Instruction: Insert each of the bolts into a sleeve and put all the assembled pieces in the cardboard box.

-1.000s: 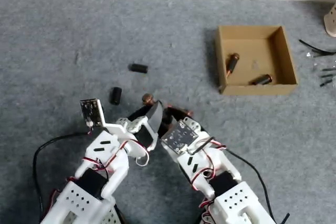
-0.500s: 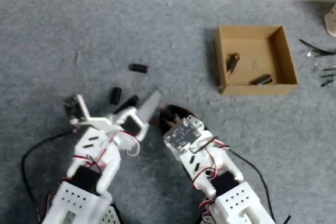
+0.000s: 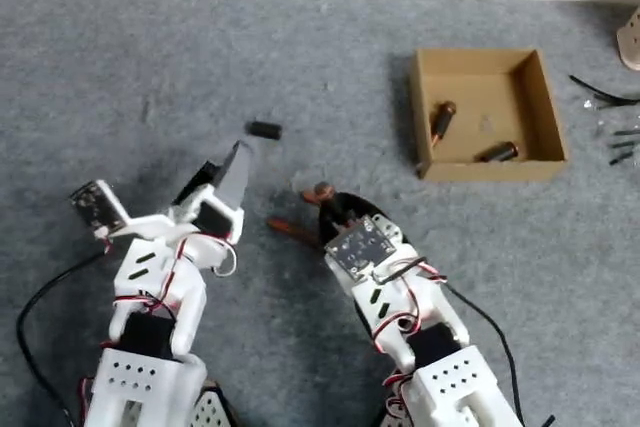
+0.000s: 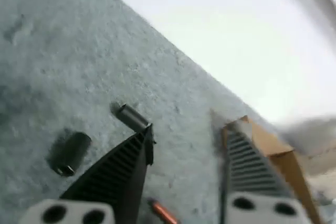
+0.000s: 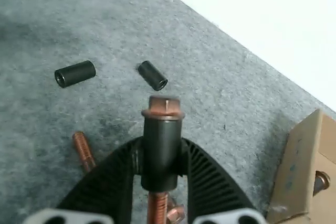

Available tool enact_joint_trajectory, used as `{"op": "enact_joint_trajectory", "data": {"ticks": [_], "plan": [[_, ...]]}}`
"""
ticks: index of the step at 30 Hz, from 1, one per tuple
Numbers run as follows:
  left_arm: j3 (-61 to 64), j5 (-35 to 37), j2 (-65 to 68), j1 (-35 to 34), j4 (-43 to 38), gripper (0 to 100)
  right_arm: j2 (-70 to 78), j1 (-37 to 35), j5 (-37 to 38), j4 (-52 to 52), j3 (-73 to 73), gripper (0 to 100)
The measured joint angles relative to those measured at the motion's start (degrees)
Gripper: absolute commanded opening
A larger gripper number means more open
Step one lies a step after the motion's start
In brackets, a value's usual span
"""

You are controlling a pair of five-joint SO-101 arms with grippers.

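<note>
We see a black cylindrical sleeve with a copper hex-headed bolt pushed through it, near the centre of the high view. It is clamped between the ribbed black jaws of the right gripper, bolt head pointing out past the fingertips. Just left of it, a bare threaded copper bolt lies on the fuzzy grey carpet. Further left, the left gripper, jaws apart, sits near one loose black sleeve; a second black sleeve lies just beyond. At upper right, the open square cardboard box holds two assembled pieces, lying apart.
</note>
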Motion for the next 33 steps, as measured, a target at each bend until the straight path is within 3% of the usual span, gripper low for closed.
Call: {"op": "enact_joint_trajectory", "data": {"ticks": [4,8,12,20,27,33], "plan": [[0.0,-9.1,0.0,-0.3,0.0,0,0.0,1.0,0.0,0.0,0.0,0.5],[0.0,-13.1,0.0,-0.3,0.4,1,0.0,3.9,-0.4,0.0,0.0,0.5],[0.0,-21.3,0.0,-0.2,4.4,1,0.0,7.3,-5.6,0.0,0.0,0.5],[0.0,-51.8,0.0,0.1,10.5,1,0.0,9.0,-7.5,0.0,0.0,0.5],[1.2,-50.2,0.0,0.3,10.5,1,1.3,16.4,-12.6,1.2,-1.8,0.5],[1.2,-49.9,0.0,0.3,10.5,1,18.8,21.1,-13.7,12.8,-23.8,0.5]]}}
